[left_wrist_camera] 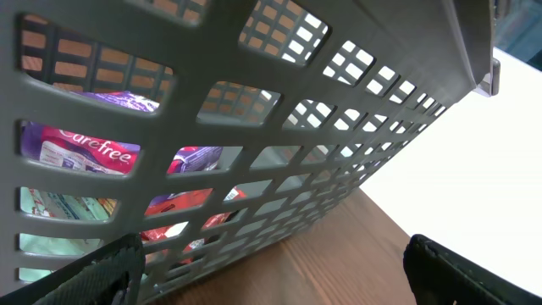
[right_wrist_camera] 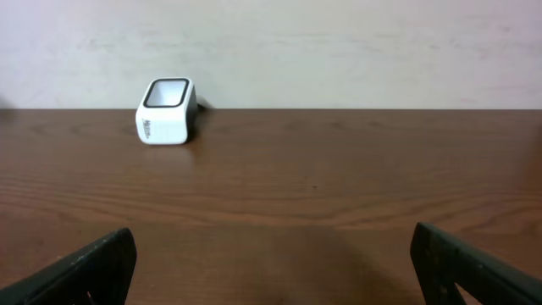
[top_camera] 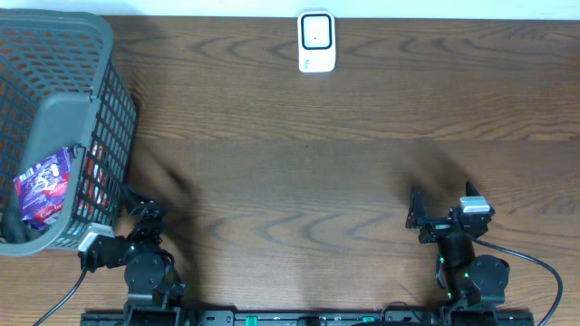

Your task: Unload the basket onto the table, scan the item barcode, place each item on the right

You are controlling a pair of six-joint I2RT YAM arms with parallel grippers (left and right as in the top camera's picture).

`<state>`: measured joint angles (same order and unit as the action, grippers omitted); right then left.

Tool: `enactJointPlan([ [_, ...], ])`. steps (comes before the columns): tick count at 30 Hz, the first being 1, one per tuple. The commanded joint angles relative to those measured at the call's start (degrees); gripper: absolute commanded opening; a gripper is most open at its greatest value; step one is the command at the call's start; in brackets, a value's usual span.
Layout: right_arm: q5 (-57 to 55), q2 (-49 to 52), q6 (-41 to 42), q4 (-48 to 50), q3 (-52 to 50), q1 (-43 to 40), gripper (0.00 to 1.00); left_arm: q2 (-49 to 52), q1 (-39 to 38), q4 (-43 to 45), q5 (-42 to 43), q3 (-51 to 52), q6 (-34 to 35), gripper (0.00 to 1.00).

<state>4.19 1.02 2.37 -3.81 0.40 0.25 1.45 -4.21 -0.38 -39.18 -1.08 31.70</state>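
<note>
- Your left arm (top_camera: 145, 267) sits folded low at the near edge of the table (top_camera: 317, 163), on the left side, with its wrist turned up and to the left toward the grey basket (top_camera: 113, 127).
- The left gripper (top_camera: 136, 201) stands wide apart with nothing between the fingers. In the left wrist view its two dark fingers (left_wrist_camera: 85, 280) show only at the bottom corners of the frame.
- That gripper is just beside the basket's near right corner. You cannot tell from the overhead view whether a finger touches the mesh.
- The left wrist camera is filled by the basket wall (left_wrist_camera: 339, 127), seen close and at a slant.
- The purple packet (top_camera: 43, 186) lies inside the basket against its near left side. Through the mesh you can read "Carefree" on it (left_wrist_camera: 85, 148). Red packaging (left_wrist_camera: 182, 207) lies beside it, also inside.
- Your right arm (top_camera: 471, 272) is folded the same way at the near edge, on the right side, with its wrist aimed straight across the table at the far wall.
- The right gripper (top_camera: 441, 195) is also spread wide and holds nothing. Its fingers (right_wrist_camera: 85, 271) frame bare wood in the right wrist view.
- The white scanner (top_camera: 316, 41) stands upright at the far edge, near the middle and well apart from both grippers. From the right wrist it sits left of centre (right_wrist_camera: 165, 110).
</note>
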Motion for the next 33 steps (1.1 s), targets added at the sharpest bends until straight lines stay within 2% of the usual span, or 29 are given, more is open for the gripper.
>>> enactJointPlan([
  [1,-0.22,0.11,0.57,-0.24,-0.04,0.59,0.99,0.28,0.28,-2.38,-0.31,0.83,-0.33,0.98],
  [21,-0.22,0.11,0.57,-0.24,-0.04,0.59,0.99,0.28,0.28,-2.32,0.02,0.83,0.46,0.98],
  [25,-0.2,0.11,0.57,-0.24,-0.04,0.59,0.99,0.28,0.28,-2.08,4.57,0.83,4.98,0.98],
  [33,-0.22,0.11,0.57,-0.24,-0.04,0.59,0.99,0.28,0.28,-1.7,14.71,0.81,5.53,0.98],
])
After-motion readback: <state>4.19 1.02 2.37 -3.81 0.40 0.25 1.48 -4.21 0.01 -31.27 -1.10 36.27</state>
